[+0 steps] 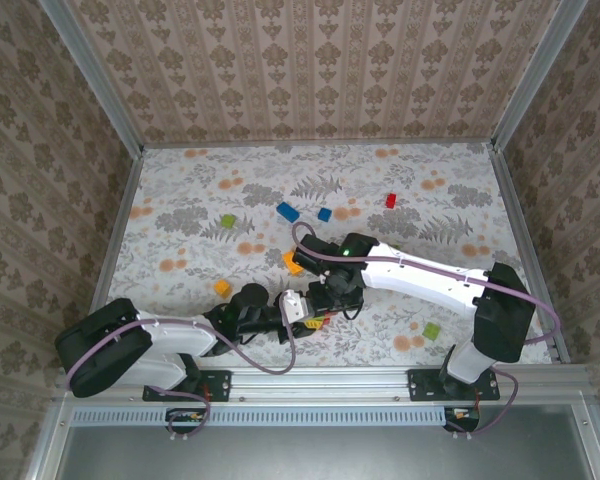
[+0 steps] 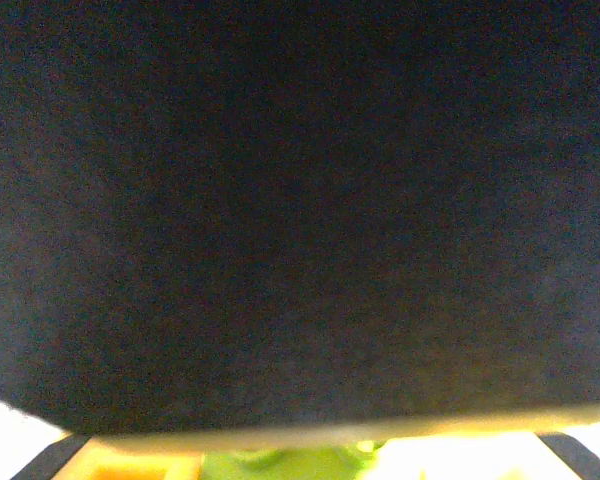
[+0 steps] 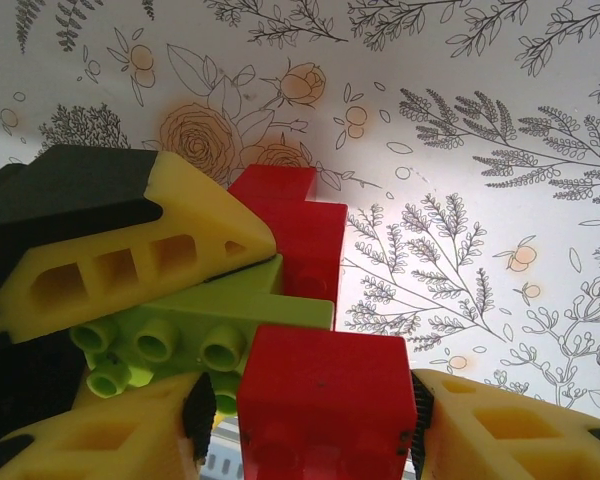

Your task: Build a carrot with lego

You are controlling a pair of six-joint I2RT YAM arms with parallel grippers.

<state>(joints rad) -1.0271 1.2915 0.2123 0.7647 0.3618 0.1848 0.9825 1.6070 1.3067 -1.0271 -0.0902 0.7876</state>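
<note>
Stacking step judged in hand, lower centre of top view. Green brick (image 3: 210, 320) is clamped by left claw (image 1: 300, 308). Red brick (image 3: 325, 390) is flanked by right claw (image 3: 305, 410); whether it is gripped cannot be told. Next: right claw to be backed clear without dislodging it.

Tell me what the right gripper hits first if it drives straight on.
Likely the red brick between the right gripper's fingertips, seated against the green brick in the left gripper; depth is unclear.
</note>
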